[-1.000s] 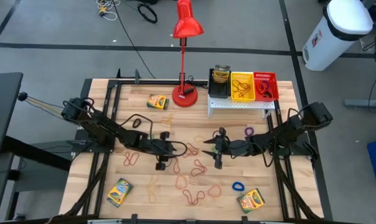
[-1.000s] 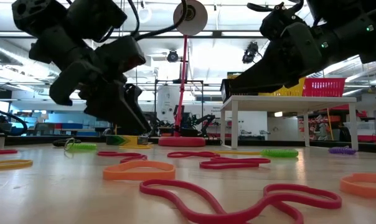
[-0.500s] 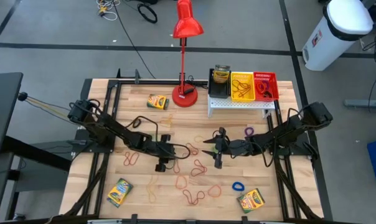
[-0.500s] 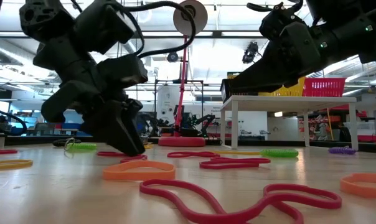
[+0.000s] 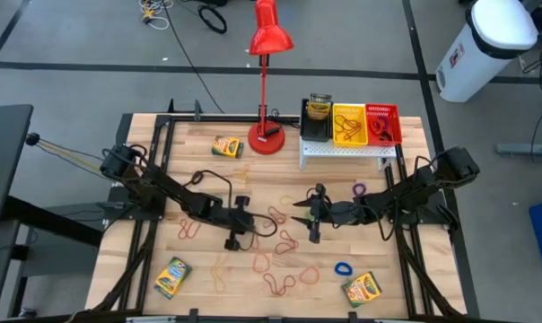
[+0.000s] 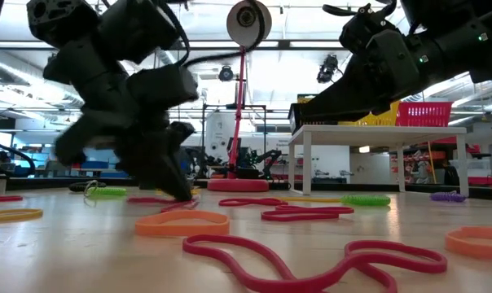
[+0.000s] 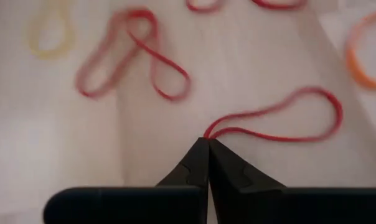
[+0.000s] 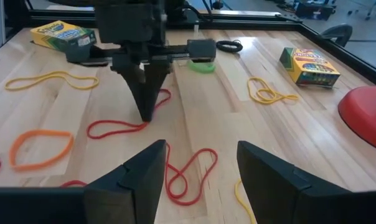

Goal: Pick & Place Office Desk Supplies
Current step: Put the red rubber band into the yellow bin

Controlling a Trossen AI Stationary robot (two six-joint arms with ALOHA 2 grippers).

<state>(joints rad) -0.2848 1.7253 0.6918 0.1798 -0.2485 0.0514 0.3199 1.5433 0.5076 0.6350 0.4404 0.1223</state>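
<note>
L gripper [image 7: 208,144] fingers pinched on red rubber band [image 7: 281,118], loop trailing ahead on worktop [image 5: 199,144]. R gripper [image 8: 197,171] fingers wide, empty. Some bands in mesh bins [image 5: 350,124]; most bands, crayon boxes [image 5: 171,276] left.

Left arm [image 6: 124,106] motion-blurred in low view; bin [image 5: 319,117] contents too small.
</note>
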